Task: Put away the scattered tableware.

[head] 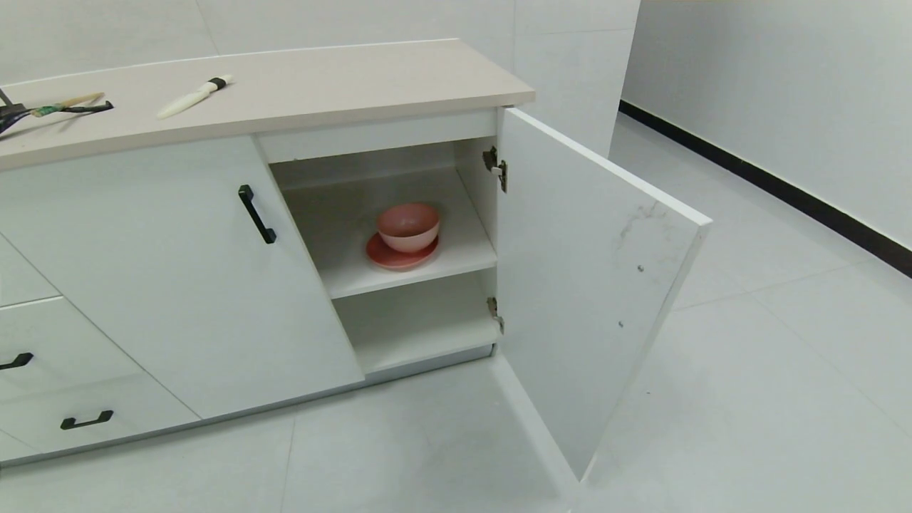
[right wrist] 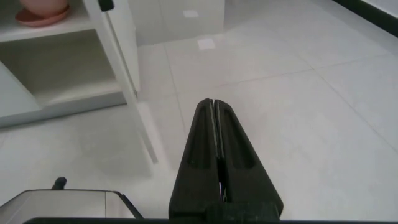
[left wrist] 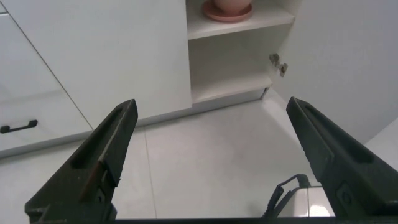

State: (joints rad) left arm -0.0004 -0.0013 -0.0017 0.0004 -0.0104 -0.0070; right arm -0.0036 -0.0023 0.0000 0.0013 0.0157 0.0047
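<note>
The tiled floor (head: 748,392) runs in front of a long white cabinet (head: 178,285) topped by a beige desk (head: 320,78). The cabinet's right door (head: 584,285) stands swung open, baring two shelves. On the upper shelf (head: 456,253) a red plate (head: 399,258) lies with a pink bowl (head: 407,226) upright on it.

The left jaws are spread wide and hold nothing. They hang over the floor, facing the open compartment, well apart from the bowl and plate up ahead. The right jaws are pressed together and empty, over bare tile just off the door's outer edge. That edge stands nearer to them than the shelf does.

A pale knife (head: 194,96) lies on the desk, with a few dark-handled utensils (head: 64,107) near the desk's left end.
</note>
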